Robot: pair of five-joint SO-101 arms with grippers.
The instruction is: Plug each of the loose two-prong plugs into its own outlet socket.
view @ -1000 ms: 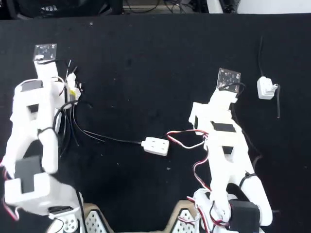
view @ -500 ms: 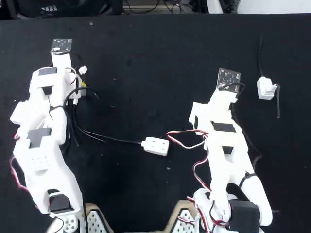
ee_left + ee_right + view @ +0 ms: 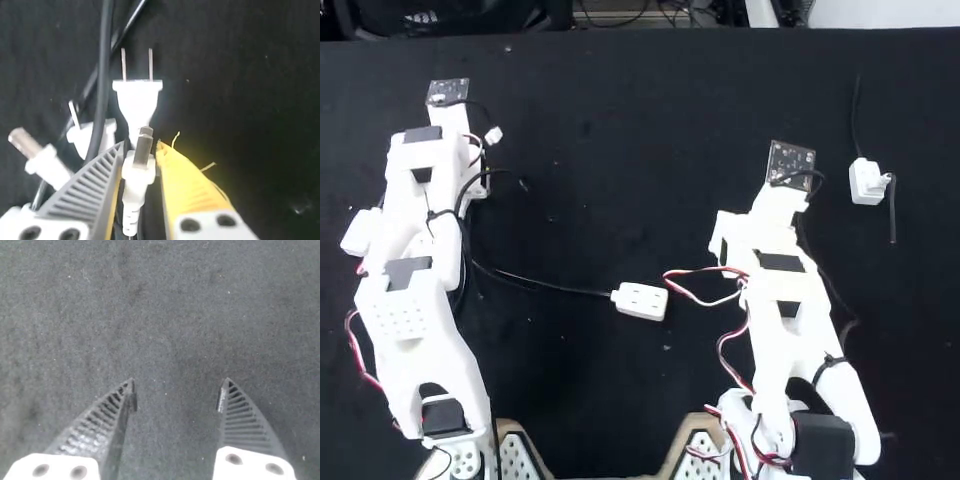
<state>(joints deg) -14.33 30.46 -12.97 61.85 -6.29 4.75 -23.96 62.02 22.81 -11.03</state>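
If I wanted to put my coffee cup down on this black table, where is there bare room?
The widest bare patch of the table lies in the middle, from the white outlet block to the far edge. The cloth under the right gripper is bare too. It is crowded around the left gripper, which holds a white plug among cables.

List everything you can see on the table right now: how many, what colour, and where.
Held plug: one, white, two prongs, clamped at its neck.
Other plug ends: two, white, beside the held plug, partly behind a cable.
Outlet block: one, white, mid-table, on a black cord.
Adapter: one, white, beyond the right arm, black cord attached.
Cables: several, black, by the left arm.
Table cover: one, black.
Left gripper: one, grey and yellow, shut on the held plug.
Right gripper: one, grey, open over bare cover.
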